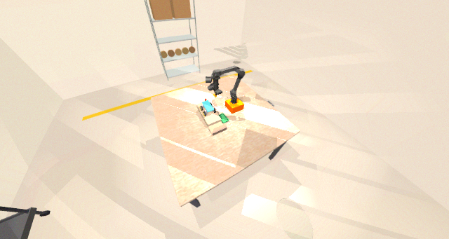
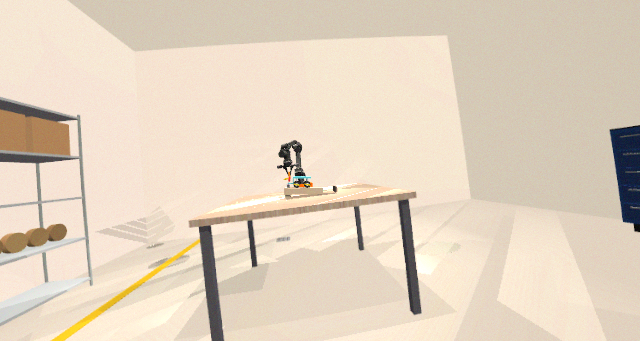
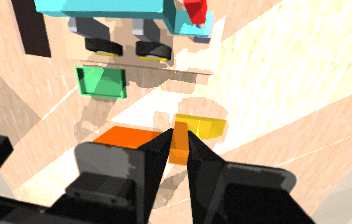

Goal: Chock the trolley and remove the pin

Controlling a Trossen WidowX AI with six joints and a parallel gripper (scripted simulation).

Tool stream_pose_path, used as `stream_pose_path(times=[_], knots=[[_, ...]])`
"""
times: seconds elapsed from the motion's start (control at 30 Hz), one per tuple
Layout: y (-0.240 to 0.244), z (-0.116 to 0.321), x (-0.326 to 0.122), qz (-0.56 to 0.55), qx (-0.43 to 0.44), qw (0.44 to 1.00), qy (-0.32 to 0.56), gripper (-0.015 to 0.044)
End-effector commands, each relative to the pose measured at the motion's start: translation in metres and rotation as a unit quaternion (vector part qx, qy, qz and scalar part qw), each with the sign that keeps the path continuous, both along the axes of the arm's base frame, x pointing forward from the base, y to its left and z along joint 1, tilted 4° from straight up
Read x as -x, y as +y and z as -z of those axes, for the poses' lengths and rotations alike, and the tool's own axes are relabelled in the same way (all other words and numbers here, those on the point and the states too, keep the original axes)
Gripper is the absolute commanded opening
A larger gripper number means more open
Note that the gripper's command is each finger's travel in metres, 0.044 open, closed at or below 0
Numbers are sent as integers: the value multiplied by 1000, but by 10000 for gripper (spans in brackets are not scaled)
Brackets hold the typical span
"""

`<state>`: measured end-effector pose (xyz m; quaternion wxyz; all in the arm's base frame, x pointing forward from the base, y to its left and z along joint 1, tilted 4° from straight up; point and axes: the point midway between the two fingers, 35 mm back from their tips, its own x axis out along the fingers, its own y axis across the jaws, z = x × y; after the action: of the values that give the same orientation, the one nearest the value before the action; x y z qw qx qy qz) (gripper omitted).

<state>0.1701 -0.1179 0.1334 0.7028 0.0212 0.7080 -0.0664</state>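
Note:
My gripper point(image 3: 179, 133) point(image 1: 216, 92) is shut on the orange handle of the chock. The chock's yellow body point(image 3: 204, 127) point(image 1: 215, 95) hangs below the fingertips, in the air beside the ramp; its black base does not show. The blue trolley point(image 1: 208, 106) point(image 3: 107, 7) stands on the ramp point(image 1: 217, 127) point(image 2: 303, 191), with two of its black wheels seen in the wrist view. The red-headed stop pin point(image 3: 195, 10) point(image 1: 205, 100) stands at the trolley's uphill end. The green tray point(image 3: 102, 82) point(image 1: 224, 118) lies beside the ramp and looks empty.
The arm's orange base block point(image 1: 234, 106) point(image 3: 126, 136) stands on the table point(image 1: 196, 151) point(image 2: 350, 196), on the tray's side of the ramp. A shelf rack point(image 1: 177, 40) stands behind the table.

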Motion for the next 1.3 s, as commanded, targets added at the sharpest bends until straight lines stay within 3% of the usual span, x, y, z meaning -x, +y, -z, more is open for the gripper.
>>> stream_pose_path(times=[0.0, 1.27], knots=[[12, 2, -4, 2, 2, 1000, 0, 0], [138, 16, -53, 1, -4, 1000, -1, 0]])
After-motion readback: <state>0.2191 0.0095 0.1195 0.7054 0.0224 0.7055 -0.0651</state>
